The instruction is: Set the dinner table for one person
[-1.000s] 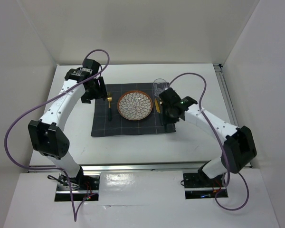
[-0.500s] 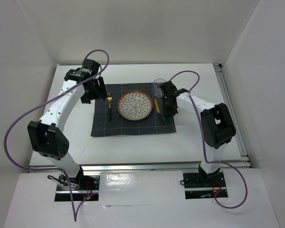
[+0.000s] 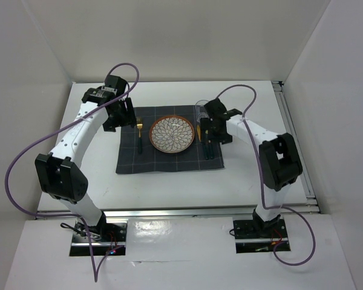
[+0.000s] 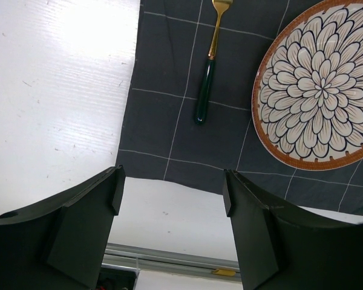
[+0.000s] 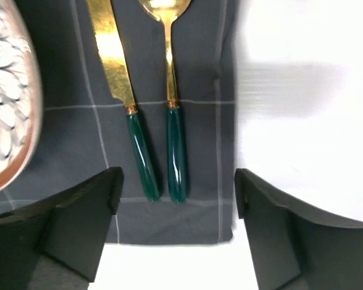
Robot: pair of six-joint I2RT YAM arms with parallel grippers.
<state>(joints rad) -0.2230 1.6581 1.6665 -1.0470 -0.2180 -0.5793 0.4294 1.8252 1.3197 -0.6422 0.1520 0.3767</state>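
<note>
- The right gripper (image 5: 175,186) had just let go. A moment earlier its fingers were pinched narrow; now they stood wide apart and gripped nothing.
- Directly under that gap lay the spoon (image 5: 172,109), flat on the placemat (image 3: 169,162), so I took it to be what had just been set down.
- The spoon lay just beside the knife (image 5: 124,99), parallel to it and not touching, with both green handles pointing the same way. The knife was between the spoon and the plate (image 3: 172,134).
- Over that same second the right arm had folded up, its elbow drawn in close, while the wrist remained low over the cutlery.
- The left gripper (image 4: 172,180) had not moved. It hung by the left edge of the mat with its fingers wide and nothing in them.
- The fork (image 4: 207,71) lay on the mat to the left of the plate, well clear of the left fingers.
- A glass (image 3: 201,109) stood at the mat's far right corner, partly hidden by the right arm.
- The table (image 3: 169,95) carried the whole setting around its middle, the mat lying square to its edges.
- By my reckoning the place was now laid: plate in the centre, fork to the left, knife and spoon to the right, glass above them.
- What seemed left was for the right arm to rise straight up and clear. The spoon sat close under its fingers, and a sideways move could knock it askew.
</note>
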